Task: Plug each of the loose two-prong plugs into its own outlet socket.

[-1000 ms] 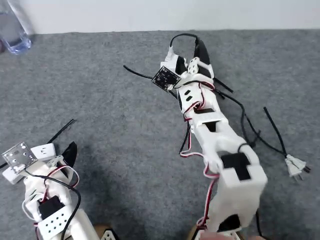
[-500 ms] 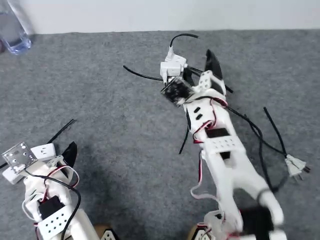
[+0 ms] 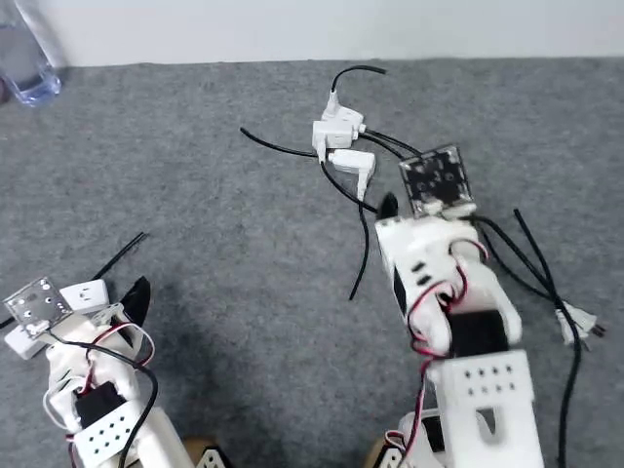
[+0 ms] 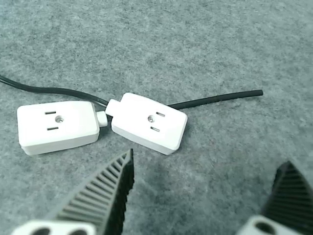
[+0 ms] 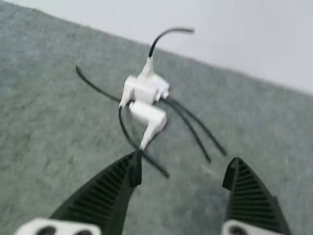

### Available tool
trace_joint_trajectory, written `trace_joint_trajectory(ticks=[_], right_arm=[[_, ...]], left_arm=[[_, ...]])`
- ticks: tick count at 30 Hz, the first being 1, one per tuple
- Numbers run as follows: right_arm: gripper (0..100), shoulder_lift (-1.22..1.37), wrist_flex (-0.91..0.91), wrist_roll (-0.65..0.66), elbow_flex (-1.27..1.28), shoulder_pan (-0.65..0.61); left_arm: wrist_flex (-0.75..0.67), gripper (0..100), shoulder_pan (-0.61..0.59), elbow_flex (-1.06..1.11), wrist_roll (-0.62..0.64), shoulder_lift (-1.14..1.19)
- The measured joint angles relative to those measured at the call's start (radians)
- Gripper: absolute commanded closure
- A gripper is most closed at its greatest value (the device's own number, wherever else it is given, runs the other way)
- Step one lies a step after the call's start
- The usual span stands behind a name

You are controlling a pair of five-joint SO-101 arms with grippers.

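Our left tool (image 4: 209, 161) stands wide open over the grey, carpet-covered table (image 4: 234, 39). Its two black ribbed fingers (image 4: 110, 188) hold and touch nothing. Just beyond the fingertips lie two white rectangular plastic outlet sockets, slot faces up. The first socket (image 4: 56, 125) and the second socket (image 4: 149, 122) touch end to end, and a black cord (image 4: 215, 98) runs out from behind the second. From above, the pair sits by the table's left edge, near its front, partly under the left arm (image 3: 97, 390).

Our right tool (image 5: 186, 157) is only partly open and empty, apart from everything on the table. Ahead of it, near the middle of the table's far edge, a white outlet block (image 5: 144, 88) lies with a white angled plug (image 5: 146, 115) pressed against its side. We cannot tell whether the prongs are seated. Thin black cords (image 5: 190, 122) fan out around them.

The high view adds a loose white two-prong plug (image 3: 575, 327) on its own cord by the table's right edge, beside the right arm (image 3: 458, 322). It also shows a clear plastic bottle (image 3: 24, 58) at the far left corner.
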Motion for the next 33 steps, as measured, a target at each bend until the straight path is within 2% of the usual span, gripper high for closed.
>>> trace_joint_trajectory(ticks=[7,11,16,18,23,25,30,33], right_arm=[[73.2,-0.149,0.313,-0.078,0.091,0.002],[73.2,-0.218,0.304,-0.078,0.252,-0.002],[73.2,-0.318,0.175,-0.078,0.482,0.014],[73.2,-0.362,0.115,-0.069,0.569,0.055],[73.4,-0.482,0.012,0.043,0.741,0.109],[73.4,-0.531,0.003,0.064,0.770,0.110],[73.3,-0.626,0.000,0.078,0.804,0.109],[73.2,-0.657,0.000,0.078,0.806,0.106]], left_arm=[[0.000,58,0.005,0.000,-0.008,0.000],[0.051,58,0.008,-0.031,-0.029,0.000],[0.322,58,-0.038,-0.204,-0.020,0.000],[0.379,58,-0.037,-0.230,-0.037,0.000],[0.256,58,-0.044,-0.265,-0.334,0.000],[0.252,58,-0.087,-0.334,-0.428,0.000],[0.436,58,-0.097,-0.646,-0.626,0.002],[0.557,58,-0.068,-0.848,-0.798,0.052]])
